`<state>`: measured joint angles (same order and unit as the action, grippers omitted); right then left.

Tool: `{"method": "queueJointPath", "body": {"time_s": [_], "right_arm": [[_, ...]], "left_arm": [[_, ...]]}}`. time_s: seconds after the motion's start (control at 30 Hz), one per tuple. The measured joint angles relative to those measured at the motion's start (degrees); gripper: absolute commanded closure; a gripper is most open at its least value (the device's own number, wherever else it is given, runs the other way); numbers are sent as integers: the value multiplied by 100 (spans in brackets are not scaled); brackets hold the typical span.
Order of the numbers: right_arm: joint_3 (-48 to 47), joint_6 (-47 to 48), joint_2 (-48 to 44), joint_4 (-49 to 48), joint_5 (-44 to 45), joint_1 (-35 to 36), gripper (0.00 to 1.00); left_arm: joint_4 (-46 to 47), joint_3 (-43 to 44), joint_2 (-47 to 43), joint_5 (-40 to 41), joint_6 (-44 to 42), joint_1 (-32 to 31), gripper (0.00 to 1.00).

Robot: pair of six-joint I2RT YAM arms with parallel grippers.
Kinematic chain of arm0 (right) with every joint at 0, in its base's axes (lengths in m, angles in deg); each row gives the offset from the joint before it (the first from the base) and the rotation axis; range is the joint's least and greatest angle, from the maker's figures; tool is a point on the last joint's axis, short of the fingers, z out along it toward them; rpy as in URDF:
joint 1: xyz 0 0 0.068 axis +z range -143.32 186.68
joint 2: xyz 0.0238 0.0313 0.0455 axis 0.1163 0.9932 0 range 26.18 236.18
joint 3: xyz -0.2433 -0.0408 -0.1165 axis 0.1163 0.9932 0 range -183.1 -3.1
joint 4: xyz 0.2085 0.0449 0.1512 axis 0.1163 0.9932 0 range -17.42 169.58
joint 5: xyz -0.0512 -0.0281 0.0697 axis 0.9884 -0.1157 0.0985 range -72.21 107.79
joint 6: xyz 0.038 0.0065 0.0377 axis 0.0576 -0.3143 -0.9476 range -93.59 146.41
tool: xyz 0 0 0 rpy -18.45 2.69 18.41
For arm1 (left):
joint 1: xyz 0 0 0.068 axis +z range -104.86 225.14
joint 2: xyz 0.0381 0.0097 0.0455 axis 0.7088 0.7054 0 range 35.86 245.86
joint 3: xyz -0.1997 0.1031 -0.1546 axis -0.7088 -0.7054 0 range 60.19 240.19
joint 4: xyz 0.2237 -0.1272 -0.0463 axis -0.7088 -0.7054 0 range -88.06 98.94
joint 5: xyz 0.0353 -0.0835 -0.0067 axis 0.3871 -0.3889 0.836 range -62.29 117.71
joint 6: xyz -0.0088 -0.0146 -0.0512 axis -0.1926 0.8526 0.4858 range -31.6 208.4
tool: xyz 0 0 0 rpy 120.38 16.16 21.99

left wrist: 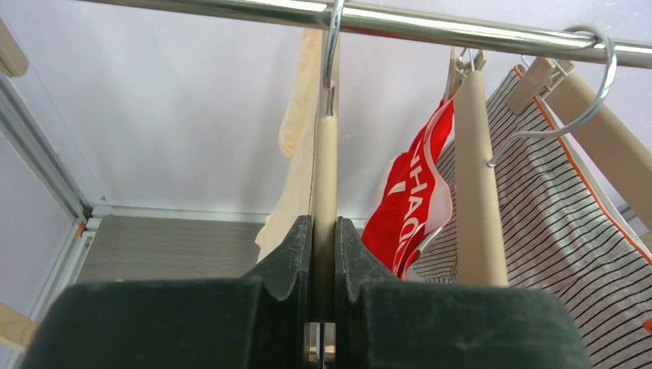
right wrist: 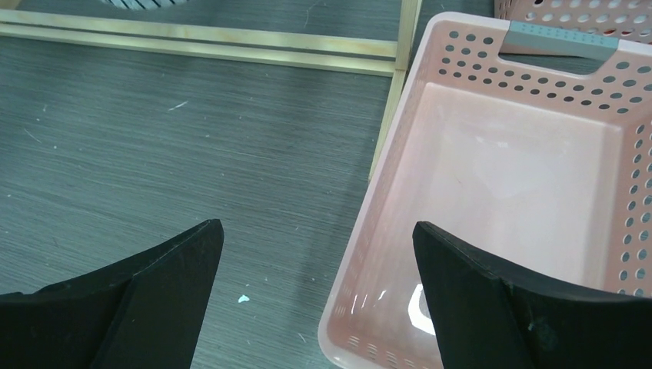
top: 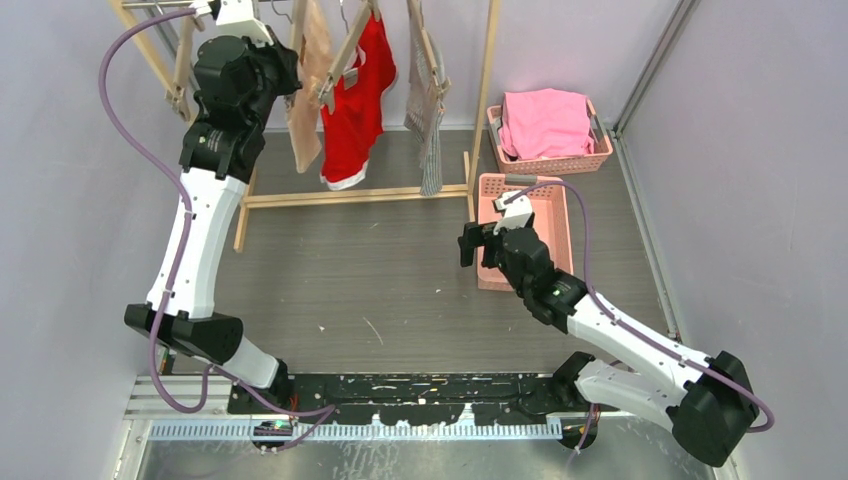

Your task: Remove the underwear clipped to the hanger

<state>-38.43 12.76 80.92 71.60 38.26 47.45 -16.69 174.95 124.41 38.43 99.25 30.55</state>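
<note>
Three pairs of underwear hang clipped below the rail (left wrist: 430, 29): cream pair (top: 305, 120), red pair (top: 360, 110), striped pair (top: 430, 130). Left end effector (left wrist: 323, 231) is pinched tight on the cream pair's hanger (left wrist: 324, 154), not cloth; a tug may unhook it. Right end effector (right wrist: 315, 229) gapes empty over the basket (right wrist: 380, 196).

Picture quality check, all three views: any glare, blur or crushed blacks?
Top external: even light, sharp, no harsh shadows on the table. Left wrist: glare streak along the metal rail; the left gripper, shut on the hanger, reads near-black and slightly soft. Right wrist: sheen on the floor of the pink basket; the open right gripper is featureless black.
</note>
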Motion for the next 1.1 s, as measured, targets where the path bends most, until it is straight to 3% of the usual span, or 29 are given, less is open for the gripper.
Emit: {"method": "queueJointPath", "body": {"time_s": [0.53, 1.1], "right_arm": [[31, 0, 444, -249, -4, 0, 0], [33, -22, 516, -378, -111, 0, 0]], "left_arm": [[699, -1049, -686, 7, -201, 0, 100], [704, -1862, -1823, 109, -326, 0, 100]]}}
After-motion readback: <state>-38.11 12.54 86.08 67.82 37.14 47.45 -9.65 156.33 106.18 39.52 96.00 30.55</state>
